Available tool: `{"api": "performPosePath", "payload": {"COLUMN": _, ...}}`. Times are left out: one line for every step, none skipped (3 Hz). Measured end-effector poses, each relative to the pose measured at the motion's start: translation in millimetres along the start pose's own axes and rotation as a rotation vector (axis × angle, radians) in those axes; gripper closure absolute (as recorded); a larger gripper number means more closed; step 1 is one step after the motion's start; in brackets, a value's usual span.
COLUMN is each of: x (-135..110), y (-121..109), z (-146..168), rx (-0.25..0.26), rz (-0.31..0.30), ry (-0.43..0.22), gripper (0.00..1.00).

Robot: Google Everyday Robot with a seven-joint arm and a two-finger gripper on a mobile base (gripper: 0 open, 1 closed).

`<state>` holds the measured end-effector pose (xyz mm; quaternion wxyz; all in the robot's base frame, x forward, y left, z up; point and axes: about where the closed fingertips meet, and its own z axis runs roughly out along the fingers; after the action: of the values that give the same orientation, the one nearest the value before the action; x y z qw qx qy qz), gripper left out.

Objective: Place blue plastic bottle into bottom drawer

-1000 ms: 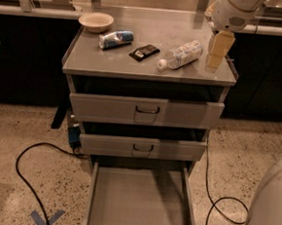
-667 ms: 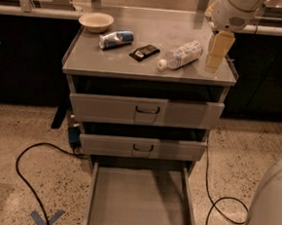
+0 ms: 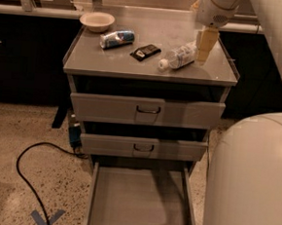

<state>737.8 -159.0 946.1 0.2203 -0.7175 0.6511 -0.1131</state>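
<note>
The blue plastic bottle [image 3: 178, 57] lies on its side on the cabinet top [image 3: 149, 68], with its white cap pointing front-left. My gripper [image 3: 205, 46] hangs from the arm at the top right, right at the bottle's base end and well above the cabinet top. The bottom drawer [image 3: 139, 202] is pulled out, and its flat grey floor is bare.
A blue and silver can [image 3: 117, 38], a dark packet [image 3: 145, 52] and a pale bowl [image 3: 97, 20] sit on the cabinet top. The two upper drawers [image 3: 147, 110] stand slightly out. A black cable [image 3: 26, 174] and blue tape [image 3: 47, 218] lie on the floor. My body [image 3: 250, 181] fills the right.
My gripper has moved a little to the left, closer to the base of the bottle. The bottle and the drawers have not moved.
</note>
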Motion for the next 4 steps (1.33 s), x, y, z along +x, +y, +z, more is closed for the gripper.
{"api": "performPosePath", "payload": {"x": -4.9, "y": -7.2, "z": 23.2, "rx": -0.038, "rz": -0.037, "ry": -0.009, "gripper": 0.0}}
{"api": "performPosePath", "payload": {"x": -3.0, "y": -5.7, "z": 49.5, "rx": -0.094, "rz": -0.035, "ry": -0.019, "gripper": 0.0}}
{"api": "performPosePath", "payload": {"x": -0.4, "y": -5.7, "z": 76.0, "rx": -0.129, "rz": -0.034, "ry": -0.016, "gripper": 0.0}}
{"api": "performPosePath", "payload": {"x": -0.1, "y": -11.4, "z": 95.2, "rx": -0.124, "rz": -0.032, "ry": -0.017, "gripper": 0.0}}
